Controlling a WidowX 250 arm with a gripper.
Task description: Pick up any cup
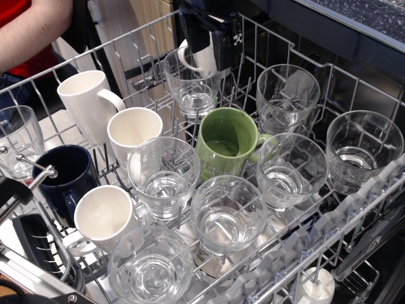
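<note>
The cup is a light green glossy mug [224, 142] standing tilted in the middle of the wire dish rack [354, 209], with its handle pointing right. Clear glasses stand close around it on all sides. My gripper [214, 57] is black and hangs over the back of the rack, above and behind the green mug and apart from it. Its fingers [225, 47] stand apart and look open, with nothing held. A white mug [197, 62] shows just behind and between them.
Several clear glasses fill the rack, such as those at the left of the mug [163, 177], in front of it [228, 212] and at its right [291, 170]. White mugs [88, 101] [133, 130] [101, 215] and a dark blue mug [66, 174] stand at the left. A person's arm [31, 25] is at the top left.
</note>
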